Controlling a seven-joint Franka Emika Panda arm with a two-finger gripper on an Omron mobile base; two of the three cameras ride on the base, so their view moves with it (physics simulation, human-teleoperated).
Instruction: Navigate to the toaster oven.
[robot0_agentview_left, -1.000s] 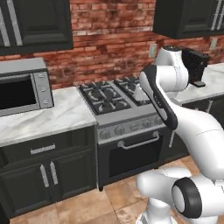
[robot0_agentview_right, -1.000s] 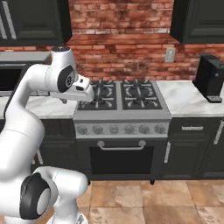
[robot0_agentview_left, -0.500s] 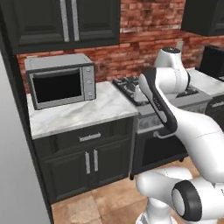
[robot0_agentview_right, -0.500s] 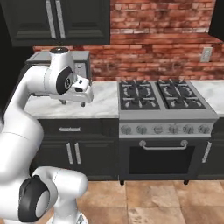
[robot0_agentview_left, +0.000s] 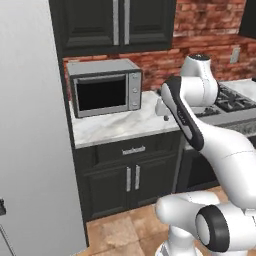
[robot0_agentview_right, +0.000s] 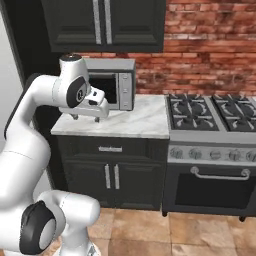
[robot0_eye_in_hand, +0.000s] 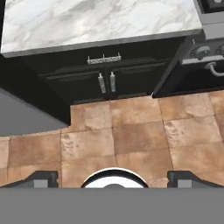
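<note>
Gripper: you see it (robot0_agentview_right: 86, 118) hanging over the floor, short of the counter, pointing down. In the hand view the two fingertips (robot0_eye_in_hand: 42, 178) sit far apart at the bottom corners, so the fingers are spread wide with nothing between them.
Arm: it (robot0_agentview_left: 195, 125) folds up from the base, elbow high, with the wrist tucked back above the floor in front of the counter; in the right base view the forearm (robot0_agentview_right: 47, 95) runs level toward the hand.
Below the hand: you look down on tan floor tiles (robot0_eye_in_hand: 127, 135), the dark cabinet doors (robot0_eye_in_hand: 107, 83) and the front strip of the counter.
Counter: white marble (robot0_agentview_left: 120, 125), between a tall grey panel (robot0_agentview_left: 30, 125) and the stove (robot0_agentview_right: 210, 117).
Toaster oven: it (robot0_agentview_left: 102, 87) stands at the back of the counter against the brick wall (robot0_agentview_right: 210, 55), under the dark upper cabinets (robot0_agentview_left: 117, 22); its dark window faces you, and it stands beyond the gripper.
</note>
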